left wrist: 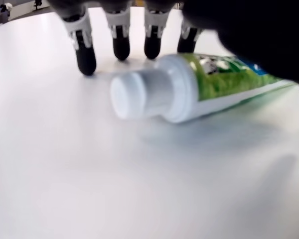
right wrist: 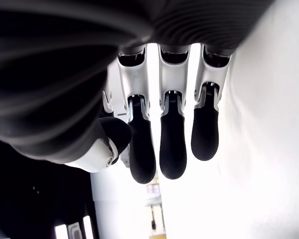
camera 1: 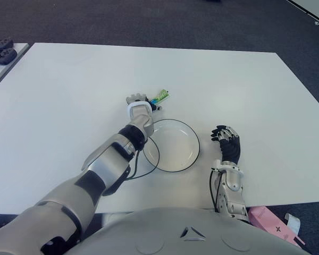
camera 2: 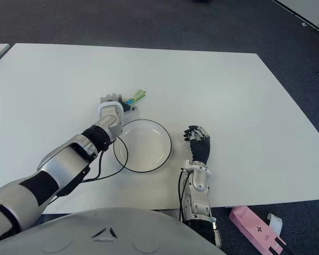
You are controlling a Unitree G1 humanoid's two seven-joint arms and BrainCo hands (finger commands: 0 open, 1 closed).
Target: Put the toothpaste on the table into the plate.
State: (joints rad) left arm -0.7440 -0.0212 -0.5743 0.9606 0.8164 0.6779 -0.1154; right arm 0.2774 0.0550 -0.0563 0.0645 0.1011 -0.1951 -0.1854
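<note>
Hovering over toothpaste (left wrist: pixel 209 89), left robot hand (camera 1: pixel 140 109) fingers apart; plate (camera 1: pixel 189 156) adjacent; right robot hand (camera 1: pixel 227 142) idle, relaxed.

An office or lab test room is suggested. A large, plain white table (camera 1: pixel 255 95) is set on dark grey carpet (camera 1: pixel 149 21) of the short, commercial kind. A second pale tabletop (camera 1: pixel 0 66) with black devices (camera 1: pixel 1 50) is seen at the far left edge, and a pink box (camera 2: pixel 255 228) is seen on the floor nearby.
</note>
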